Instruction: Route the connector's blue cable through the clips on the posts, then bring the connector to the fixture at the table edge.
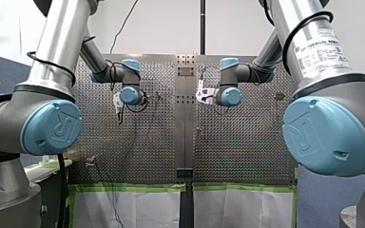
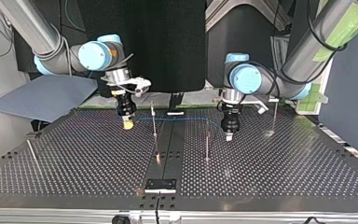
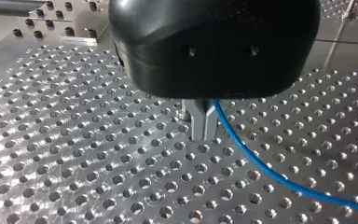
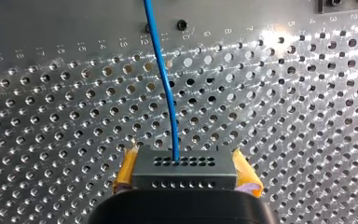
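Above the perforated metal tabletop (image 2: 284, 168), the thin blue cable (image 4: 167, 93) runs from the dark grey rectangular connector (image 4: 184, 170) to my left hand (image 3: 201, 126), whose metal fingers pinch together on it. My right hand's (image 4: 186, 164) yellow pads clamp the connector, long axis spanning them, holed face pointing ahead.

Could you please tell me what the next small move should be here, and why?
I would probably have my left pincer carry the cable sideways to the post beside it. The cable spans between that pincer and the connector clamped in my right pincer, passing by that post, and I cannot tell that any clip holds it.
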